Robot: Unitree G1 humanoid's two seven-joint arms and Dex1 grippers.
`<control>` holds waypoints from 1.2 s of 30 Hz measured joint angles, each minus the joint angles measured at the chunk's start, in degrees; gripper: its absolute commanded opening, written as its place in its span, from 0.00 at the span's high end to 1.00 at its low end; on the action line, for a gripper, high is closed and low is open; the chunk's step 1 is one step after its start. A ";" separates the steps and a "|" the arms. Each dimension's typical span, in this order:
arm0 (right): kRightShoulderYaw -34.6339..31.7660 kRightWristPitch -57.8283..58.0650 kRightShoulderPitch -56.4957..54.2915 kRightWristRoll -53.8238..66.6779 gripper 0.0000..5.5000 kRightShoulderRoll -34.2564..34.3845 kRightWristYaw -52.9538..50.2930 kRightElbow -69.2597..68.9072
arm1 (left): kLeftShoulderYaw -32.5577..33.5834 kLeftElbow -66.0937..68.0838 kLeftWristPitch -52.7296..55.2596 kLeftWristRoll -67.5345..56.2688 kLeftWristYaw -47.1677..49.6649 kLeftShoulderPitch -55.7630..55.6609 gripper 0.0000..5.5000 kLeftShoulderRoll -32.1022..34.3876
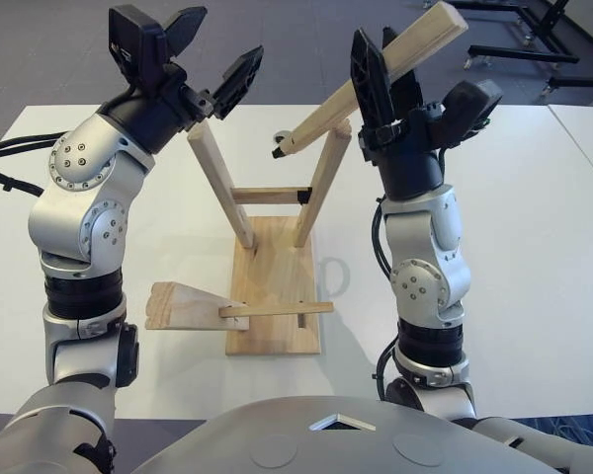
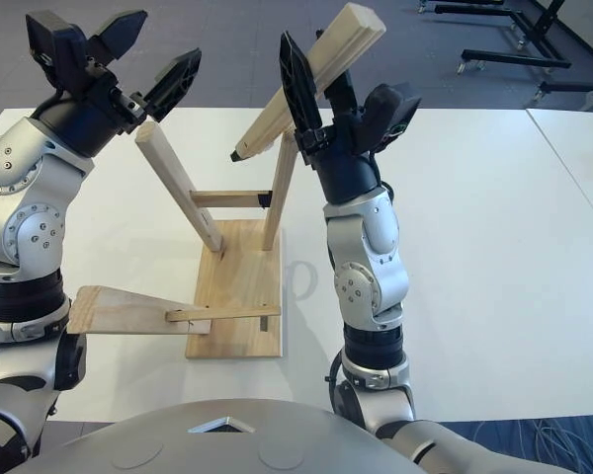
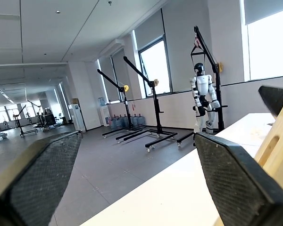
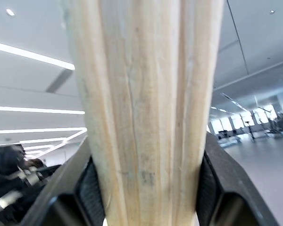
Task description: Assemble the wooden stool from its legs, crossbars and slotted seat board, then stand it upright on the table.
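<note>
The slotted seat board [image 1: 274, 341] lies flat on the white table. Two legs stand at its back, splayed apart: the left leg [image 1: 220, 186] and the right leg [image 1: 321, 188], joined by a crossbar [image 1: 267, 196]. My right gripper [image 1: 376, 67] is shut on a third wooden leg [image 1: 430, 35], held aslant above the right leg's top; I cannot tell whether they touch. In the right wrist view this leg [image 4: 146, 113] sits between the pads. My left gripper [image 1: 214, 57] hangs open over the left leg's top, holding nothing. A fourth leg [image 1: 183, 306] stands in the board's front left corner, its crossbar reaching right over the board.
The table [image 1: 534, 247] has bare room on the right and at the far left. Black metal stands [image 1: 534, 44] are on the floor beyond the table's far edge.
</note>
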 measured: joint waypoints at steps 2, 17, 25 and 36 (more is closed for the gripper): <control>0.04 0.86 1.39 -0.94 0.63 -0.19 -1.72 1.10 | 0.01 0.00 0.03 -0.01 0.17 0.00 0.21 -0.15; -4.99 0.23 -8.77 7.45 0.63 -3.32 4.09 1.59 | 0.84 0.35 0.39 0.01 -1.04 -0.02 0.21 0.00; -13.82 23.99 -9.21 19.77 0.63 -15.37 -7.12 -7.19 | 3.67 0.02 0.42 0.19 -0.33 1.23 0.21 0.72; -16.13 22.24 -11.91 31.76 0.63 -18.31 -0.19 -9.78 | 4.06 -0.47 0.55 0.35 -0.34 2.44 0.21 0.84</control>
